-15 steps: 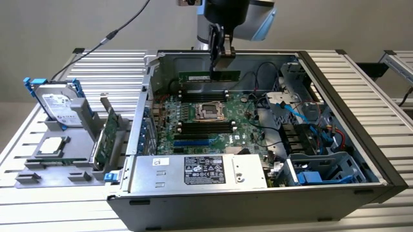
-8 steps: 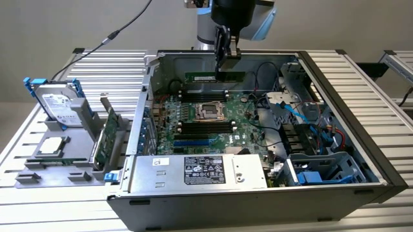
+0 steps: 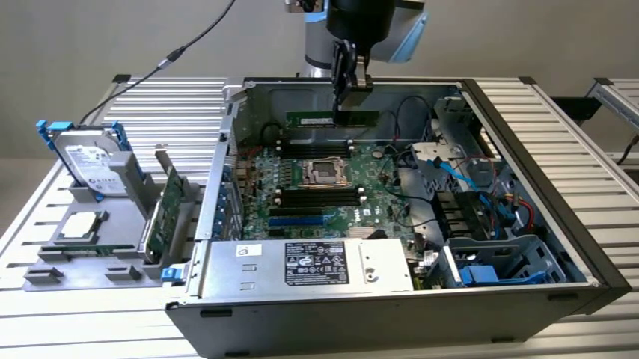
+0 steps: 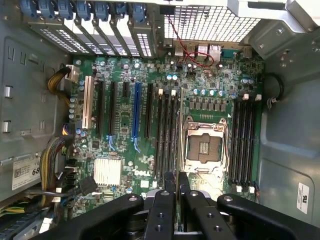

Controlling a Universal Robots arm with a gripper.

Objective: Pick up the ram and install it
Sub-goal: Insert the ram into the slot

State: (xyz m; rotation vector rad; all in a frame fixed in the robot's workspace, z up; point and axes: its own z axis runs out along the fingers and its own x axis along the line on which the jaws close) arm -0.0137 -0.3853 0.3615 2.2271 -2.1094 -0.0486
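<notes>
The open top of the grey steel computer case [image 3: 589, 247] leaves clear air over the green motherboard [image 3: 375, 183]. In that space the hand [image 3: 346, 105], clamped on the long green ram stick [image 3: 319, 120], hangs above bare black slot rails [image 3: 317, 142]. Hemming that room in are the case's far wall, the silver power supply box [image 3: 310, 263] nearest the camera, and, at the exterior view's right, blue cables [image 3: 450, 168] and a grey drive cage [image 3: 504, 258].

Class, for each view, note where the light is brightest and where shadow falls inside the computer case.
Exterior view: soft, even light; the back wall of the case behind the ram lies in shade. Wrist view: a bright patch washes out the motherboard beside the CPU socket, close to the gripper, and the vent grille glows pale.
</notes>
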